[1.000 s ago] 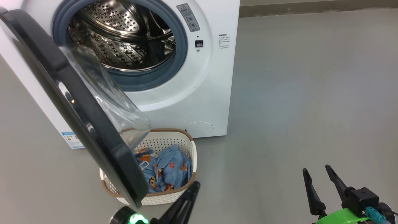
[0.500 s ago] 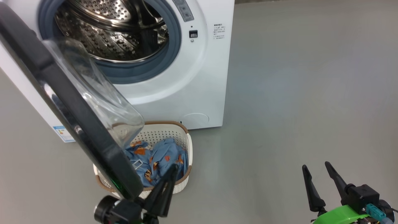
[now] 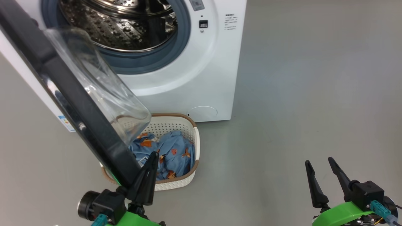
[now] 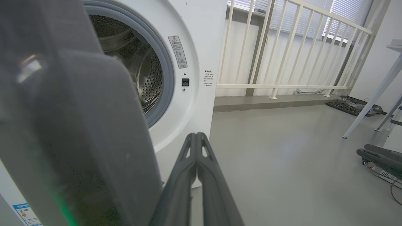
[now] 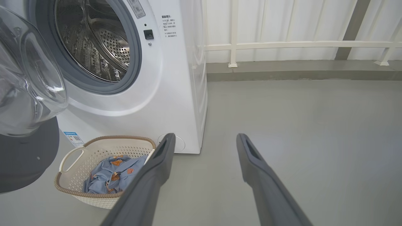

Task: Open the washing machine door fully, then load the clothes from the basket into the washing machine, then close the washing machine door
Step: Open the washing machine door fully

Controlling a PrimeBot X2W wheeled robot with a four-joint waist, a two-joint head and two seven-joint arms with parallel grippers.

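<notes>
The washing machine [image 3: 188, 81] stands at the top with its steel drum [image 3: 119, 28] exposed. The washing machine door [image 3: 72, 94] hangs open toward me on the left, its glass bowl [image 3: 103, 88] bulging over the basket [image 3: 176, 183]. The clothes [image 3: 174, 153], blue with orange figures, lie in the basket. My left gripper [image 3: 154, 155] is shut and holds nothing. It points up right beside the door's lower rim; I cannot tell whether it touches. In the left wrist view the door [image 4: 78, 141] looms just left of the left gripper [image 4: 196, 136]. My right gripper [image 3: 318, 161] stands open over bare floor at the lower right.
In the right wrist view the basket [image 5: 103, 196], clothes [image 5: 113, 171] and machine [image 5: 179, 94] lie left of my right gripper [image 5: 204, 138]. A white railing [image 4: 282, 84] runs behind. Table legs [image 4: 370, 103] and a wheeled base [image 4: 380, 157] stand far right. Grey floor [image 3: 298, 94] spreads right.
My left gripper, still shut, has travelled left and forward to the door's lower rim. The head camera has shifted a little. The right gripper has stayed put.
</notes>
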